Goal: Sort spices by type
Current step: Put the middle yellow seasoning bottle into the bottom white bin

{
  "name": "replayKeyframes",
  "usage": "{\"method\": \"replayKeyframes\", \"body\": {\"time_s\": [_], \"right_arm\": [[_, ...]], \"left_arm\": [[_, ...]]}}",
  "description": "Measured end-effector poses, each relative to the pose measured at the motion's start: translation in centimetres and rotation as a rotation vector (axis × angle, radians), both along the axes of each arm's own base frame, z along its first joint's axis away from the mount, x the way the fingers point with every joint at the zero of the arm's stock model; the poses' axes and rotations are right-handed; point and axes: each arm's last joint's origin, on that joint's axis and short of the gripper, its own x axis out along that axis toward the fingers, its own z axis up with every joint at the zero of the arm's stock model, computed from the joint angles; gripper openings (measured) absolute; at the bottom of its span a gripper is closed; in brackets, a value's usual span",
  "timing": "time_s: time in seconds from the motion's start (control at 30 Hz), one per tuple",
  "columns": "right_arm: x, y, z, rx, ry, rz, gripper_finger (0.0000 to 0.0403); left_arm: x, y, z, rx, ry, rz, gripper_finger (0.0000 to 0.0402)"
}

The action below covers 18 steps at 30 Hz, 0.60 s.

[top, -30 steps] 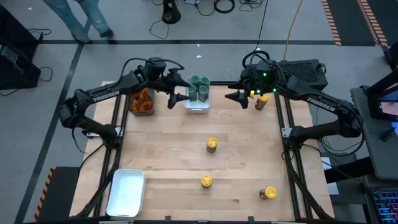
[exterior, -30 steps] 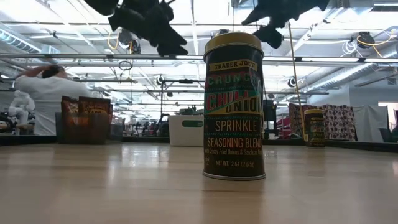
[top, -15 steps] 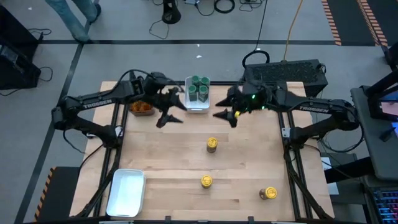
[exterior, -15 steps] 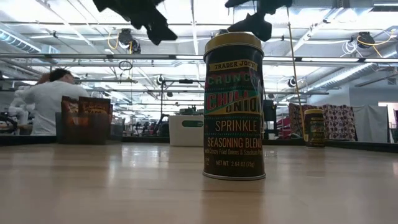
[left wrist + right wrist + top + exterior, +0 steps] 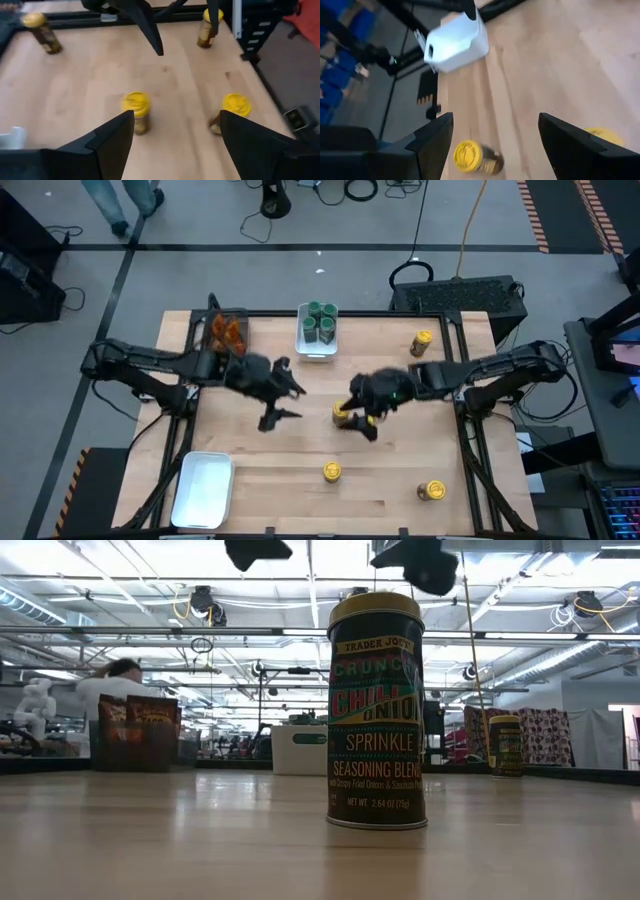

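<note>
Hidden / unclear bits we see
Right claw (image 5: 357, 420) covers part of the middle yellow-lidded jar (image 5: 341, 415) from above; low view cuts both arms off; orange-brown pieces (image 5: 228, 333) too small to identify.

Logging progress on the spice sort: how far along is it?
Done: green-lidded jars fill the far white tray. In hand: nothing; the right gripper, jaws open, is moving high above the table; the left gripper is open beside it. Left: four yellow-lidded jars loose; near tray empty.

Table (image 5: 300, 440): pale wood, smooth, slight sheen. Jars (image 5: 377, 710) w/ glossy printed labels, yellow lids look plastic. Trays (image 5: 203, 488): white plastic, smooth. Gripper fingers (image 5: 107, 142): matt black.
</note>
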Motion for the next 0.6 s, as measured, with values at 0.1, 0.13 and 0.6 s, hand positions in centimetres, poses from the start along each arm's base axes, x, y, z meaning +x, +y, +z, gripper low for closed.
{"method": "replayKeyframes", "body": {"time_s": [0.1,0.13,0.6], "right_arm": [[-0.8,2.9,-0.4,-0.054,0.025,0.009,0.0274],[-1.1,3.9,-0.5,-0.066,0.033,0.004,0.0274],[-5.7,11.9,-0.5,-0.072,-0.026,-0.176,0.0274]], "left_arm": [[1.0,-2.6,-0.6,-0.054,-0.011,-0.001,0.0292],[1.2,-3.4,-0.9,-0.068,-0.009,-0.001,0.0292],[6.9,-8.7,-7.1,-0.023,-0.096,0.205,0.0292]]}}
